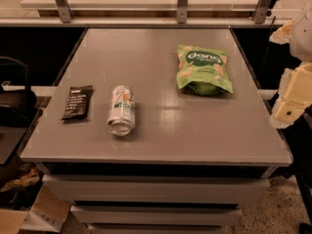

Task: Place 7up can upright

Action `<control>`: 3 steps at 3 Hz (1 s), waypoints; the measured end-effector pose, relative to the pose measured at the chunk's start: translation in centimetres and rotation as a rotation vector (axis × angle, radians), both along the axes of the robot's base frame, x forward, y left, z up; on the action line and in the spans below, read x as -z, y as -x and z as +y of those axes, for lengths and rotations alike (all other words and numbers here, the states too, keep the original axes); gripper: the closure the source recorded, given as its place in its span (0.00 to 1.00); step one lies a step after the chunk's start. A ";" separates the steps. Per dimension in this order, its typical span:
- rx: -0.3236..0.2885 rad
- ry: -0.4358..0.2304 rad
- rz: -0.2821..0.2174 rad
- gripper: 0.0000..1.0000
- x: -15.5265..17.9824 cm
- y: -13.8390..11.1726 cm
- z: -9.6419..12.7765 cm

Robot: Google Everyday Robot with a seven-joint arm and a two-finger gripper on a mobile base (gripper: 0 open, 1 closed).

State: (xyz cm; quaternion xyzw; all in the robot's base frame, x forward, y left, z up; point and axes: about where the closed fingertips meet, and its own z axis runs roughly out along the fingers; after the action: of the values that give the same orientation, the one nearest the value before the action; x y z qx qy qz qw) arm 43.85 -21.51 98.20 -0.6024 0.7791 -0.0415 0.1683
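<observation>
The 7up can [122, 110] lies on its side on the grey table top [156, 67], left of middle near the front edge. Its length runs front to back, with one round silver end facing the front and the green "7" logo on the upper side. My gripper [291, 99] shows as cream-coloured parts at the right edge of the view, beyond the table's right side and well away from the can. Nothing is in it that I can see.
A flat dark bar wrapper [78, 103] lies just left of the can. A green snack bag [203, 68] lies at the back right of the table. Drawers sit under the table top, a railing runs behind it, and a dark chair [12, 106] stands at the left.
</observation>
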 end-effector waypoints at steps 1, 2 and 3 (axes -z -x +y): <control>0.010 0.001 -0.004 0.00 -0.2 -0.1 0.2; 0.070 0.003 0.020 0.00 0.1 -1.0 1.6; 0.136 -0.001 0.037 0.00 0.7 -2.1 4.1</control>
State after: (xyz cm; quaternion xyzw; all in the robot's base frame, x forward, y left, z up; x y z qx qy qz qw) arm 45.91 -17.43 97.46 -0.5486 0.8214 -0.0411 0.1508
